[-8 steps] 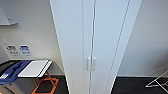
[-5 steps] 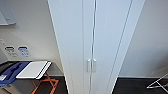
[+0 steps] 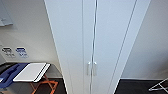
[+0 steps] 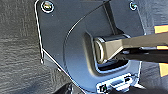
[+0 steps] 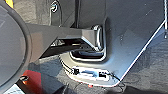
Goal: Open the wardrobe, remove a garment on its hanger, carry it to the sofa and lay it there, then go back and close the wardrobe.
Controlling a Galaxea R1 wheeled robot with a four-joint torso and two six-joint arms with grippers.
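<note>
Both wardrobe (image 3: 100, 45) doors stand shut, handles (image 3: 91, 68) untouched.

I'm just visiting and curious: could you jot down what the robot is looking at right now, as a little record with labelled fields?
Main thing ahead: the wardrobe, tall and white, seen in the head view
Doors: both shut, meeting at a middle seam
Handles: a pair of small vertical handles either side of the seam
Beside it, lower left: a white-topped folding table with orange legs
Lower right corner: part of a thin metal frame
Floor: dark
Jaws: cannot tell
</note>
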